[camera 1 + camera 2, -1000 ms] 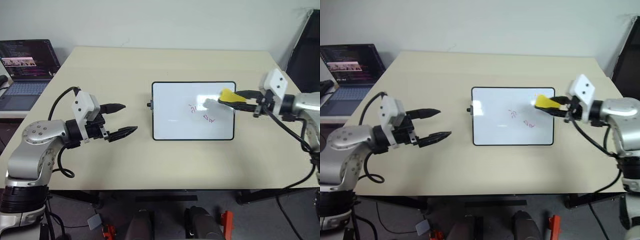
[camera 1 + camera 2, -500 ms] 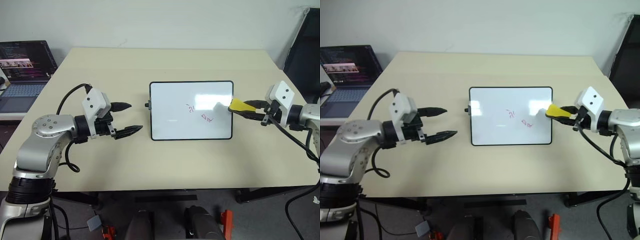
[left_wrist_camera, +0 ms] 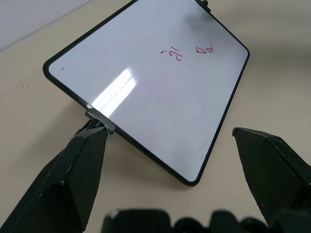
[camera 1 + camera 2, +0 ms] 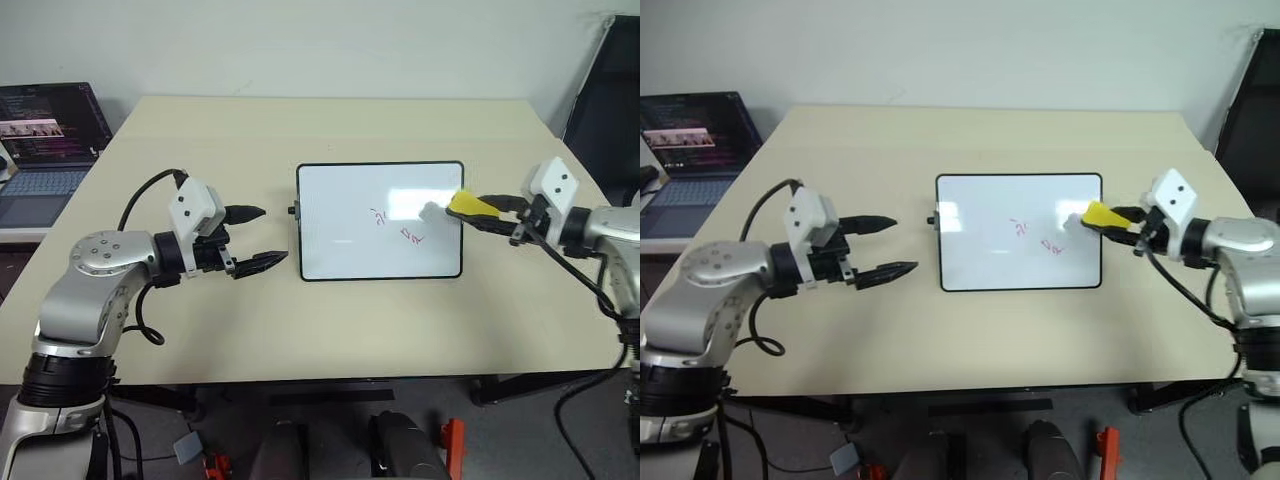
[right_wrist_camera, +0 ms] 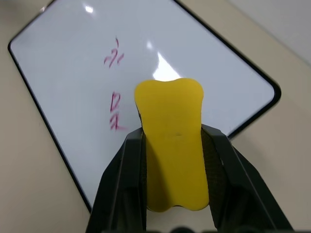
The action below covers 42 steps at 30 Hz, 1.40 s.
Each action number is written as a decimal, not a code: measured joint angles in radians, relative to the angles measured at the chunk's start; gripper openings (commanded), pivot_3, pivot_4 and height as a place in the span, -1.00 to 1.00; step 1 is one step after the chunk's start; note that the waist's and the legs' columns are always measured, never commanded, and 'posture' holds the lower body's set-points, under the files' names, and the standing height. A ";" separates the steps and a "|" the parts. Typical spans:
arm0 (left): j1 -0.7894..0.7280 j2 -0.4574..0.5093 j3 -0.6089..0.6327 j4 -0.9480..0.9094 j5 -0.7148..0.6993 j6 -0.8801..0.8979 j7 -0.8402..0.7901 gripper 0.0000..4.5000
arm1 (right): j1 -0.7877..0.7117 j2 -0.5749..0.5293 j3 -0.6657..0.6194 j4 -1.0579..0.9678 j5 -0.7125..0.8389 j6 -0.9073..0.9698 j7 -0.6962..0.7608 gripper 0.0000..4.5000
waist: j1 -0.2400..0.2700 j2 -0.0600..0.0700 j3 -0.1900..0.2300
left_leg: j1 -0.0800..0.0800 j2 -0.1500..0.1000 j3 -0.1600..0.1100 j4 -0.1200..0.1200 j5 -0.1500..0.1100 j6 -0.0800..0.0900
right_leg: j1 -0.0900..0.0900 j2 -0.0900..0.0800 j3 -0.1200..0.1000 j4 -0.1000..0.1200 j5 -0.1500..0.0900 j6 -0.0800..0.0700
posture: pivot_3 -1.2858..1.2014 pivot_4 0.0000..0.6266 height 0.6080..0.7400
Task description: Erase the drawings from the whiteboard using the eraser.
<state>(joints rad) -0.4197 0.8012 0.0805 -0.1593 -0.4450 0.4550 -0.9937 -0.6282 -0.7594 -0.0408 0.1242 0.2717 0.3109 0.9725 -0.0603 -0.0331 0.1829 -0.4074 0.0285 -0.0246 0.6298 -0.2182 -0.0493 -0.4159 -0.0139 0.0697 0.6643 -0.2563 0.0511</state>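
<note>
The whiteboard [image 4: 340, 200] lies flat in the middle of the tan table, black-framed. Two small red drawings [image 4: 378, 216] [image 4: 411, 236] sit right of its centre, also seen as drawings [image 5: 115, 115] from the right wrist. My right gripper [image 4: 482, 212] is shut on the yellow eraser [image 4: 466, 205], which pokes out over the board's right edge, right of the drawings. The eraser [image 5: 170, 136] is held above the board, not touching it. My left gripper [image 4: 272, 235] stands open just left of the board, nothing between its fingers [image 3: 73, 174], level with a knob on the frame.
An open laptop [image 4: 45, 140] stands on a side surface at the far left. A dark chair [image 4: 605, 100] is at the far right. Bare table [image 4: 330, 320] lies in front of and behind the board.
The right gripper with the eraser drew back from over the board's upper right to beyond its right edge, then came back a little to that edge. The left gripper has moved a little right, toward the board.
</note>
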 measured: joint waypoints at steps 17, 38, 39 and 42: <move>-0.020 -0.083 -0.060 0.010 0.009 0.001 0.002 1.00 | -0.150 0.355 0.155 0.343 -0.257 -0.284 -0.337 -0.48 | 0.006 0.000 0.000 | 0.006 0.000 -0.001 0.000 0.000 0.000 | 0.007 0.000 0.000 0.000 0.002 -0.003 | 0.03 -0.52 1.00; -0.020 -0.084 -0.064 0.003 0.009 0.015 0.002 1.00 | -0.043 0.376 0.286 0.220 -0.301 -0.235 -0.241 -0.48 | 0.001 -0.001 -0.002 | 0.012 0.001 0.000 0.001 0.001 0.001 | 0.012 0.001 0.001 0.001 0.003 0.001 | 0.03 -0.52 1.00; -0.020 -0.084 -0.065 0.003 0.009 0.015 0.002 1.00 | -0.061 0.376 0.276 0.234 -0.308 -0.237 -0.265 -0.48 | 0.001 -0.001 -0.002 | 0.012 0.001 0.000 0.001 0.001 0.001 | 0.012 0.001 0.001 0.001 0.003 0.001 | 0.03 -0.52 1.00; -0.022 -0.085 -0.067 0.003 0.009 0.015 0.002 1.00 | -0.114 0.376 0.248 0.293 -0.331 -0.252 -0.357 -0.48 | 0.002 -0.002 -0.002 | 0.012 0.001 0.000 0.001 0.001 0.001 | 0.012 0.001 0.001 0.001 0.003 0.001 | 0.03 -0.52 1.00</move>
<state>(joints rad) -0.4417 0.7166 0.0137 -0.1562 -0.4356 0.4703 -0.9919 -0.7420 -0.3832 0.2070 0.4173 -0.0592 0.0592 0.6159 -0.0580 -0.0347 0.1807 -0.3951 0.0291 -0.0249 0.6312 -0.2170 -0.0484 -0.4043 -0.0124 0.0708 0.6651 -0.2531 0.0521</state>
